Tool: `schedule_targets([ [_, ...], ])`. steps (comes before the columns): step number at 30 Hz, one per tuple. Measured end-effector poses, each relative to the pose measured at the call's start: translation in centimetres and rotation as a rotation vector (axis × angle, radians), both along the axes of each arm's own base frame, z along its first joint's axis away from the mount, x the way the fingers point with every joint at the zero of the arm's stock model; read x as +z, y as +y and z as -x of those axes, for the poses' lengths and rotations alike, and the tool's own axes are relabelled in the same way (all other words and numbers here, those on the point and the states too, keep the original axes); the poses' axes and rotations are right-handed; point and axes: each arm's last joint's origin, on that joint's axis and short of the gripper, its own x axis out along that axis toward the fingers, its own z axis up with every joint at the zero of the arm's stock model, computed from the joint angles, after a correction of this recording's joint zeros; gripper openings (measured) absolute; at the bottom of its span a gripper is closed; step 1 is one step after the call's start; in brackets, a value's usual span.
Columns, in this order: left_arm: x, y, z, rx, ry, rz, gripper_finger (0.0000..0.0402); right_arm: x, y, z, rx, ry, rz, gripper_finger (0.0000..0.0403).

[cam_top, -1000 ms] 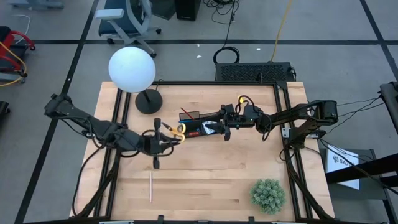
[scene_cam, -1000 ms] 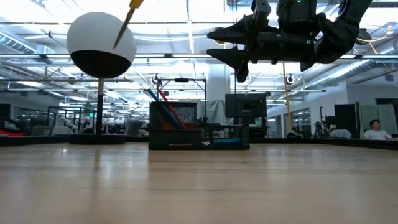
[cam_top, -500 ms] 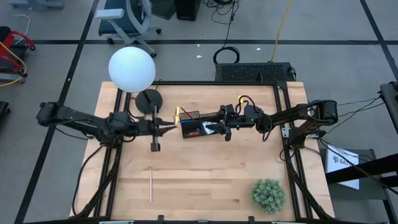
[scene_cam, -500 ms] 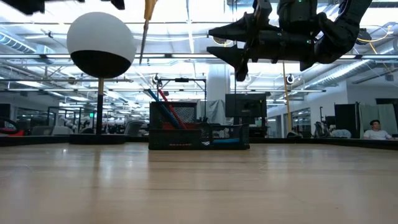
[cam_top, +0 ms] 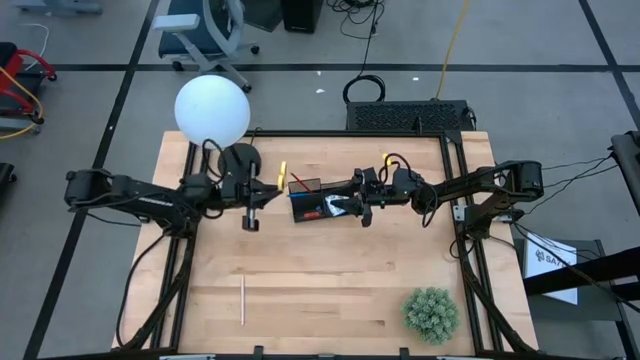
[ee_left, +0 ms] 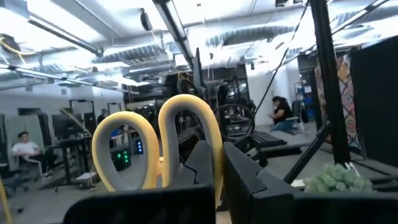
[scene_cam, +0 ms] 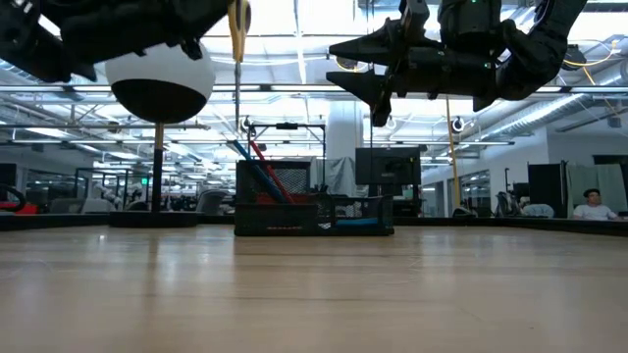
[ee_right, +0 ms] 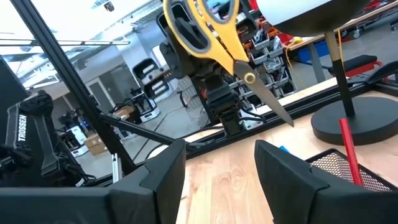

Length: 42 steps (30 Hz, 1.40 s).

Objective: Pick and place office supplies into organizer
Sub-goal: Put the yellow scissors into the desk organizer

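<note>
Left gripper (cam_top: 268,190), fingers clamped on the yellow-handled scissors (cam_top: 281,172), hangs at frame centre-left, blades pointing down, just left of the organizer (cam_top: 308,204). Right gripper (cam_top: 345,205) hovers over it, fingers apart.

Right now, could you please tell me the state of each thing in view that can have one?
left gripper: shut on the scissors, raised beside the organizer.
scissors: held in the air, blades pointing down.
right gripper: open, empty, raised over the organizer.
organizer: on the table, pens already standing in it.
wooden pencil: lying loose on the table, not yet picked.
</note>
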Motion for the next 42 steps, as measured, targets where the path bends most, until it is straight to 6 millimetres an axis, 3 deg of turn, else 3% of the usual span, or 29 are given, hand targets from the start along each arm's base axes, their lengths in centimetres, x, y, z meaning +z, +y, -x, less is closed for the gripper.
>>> schedule_targets([
  [20, -4.2, 3.1, -2.6, 0.01, 0.054, 0.07, 0.0, 0.0, 0.0, 0.0, -0.002, 0.0, 0.005, 0.0187],
  [31, -6.4, 3.6, -3.4, 0.023, 0.117, 0.116, 0.0, 0.0, 0.0, 0.0, -0.002, 0.0, 0.005, 0.0187],
  [37, -6.6, 3.7, -3.7, 0.032, 0.121, 0.128, 0.0005, 0.0, 0.0, 0.0, -0.002, 0.001, 0.005, 0.0187],
  [42, -6.5, 3.7, -3.7, 0.026, 0.118, 0.145, 0.0036, 0.0, 0.0, 0.0, -0.001, 0.001, 0.005, 0.0187],
])
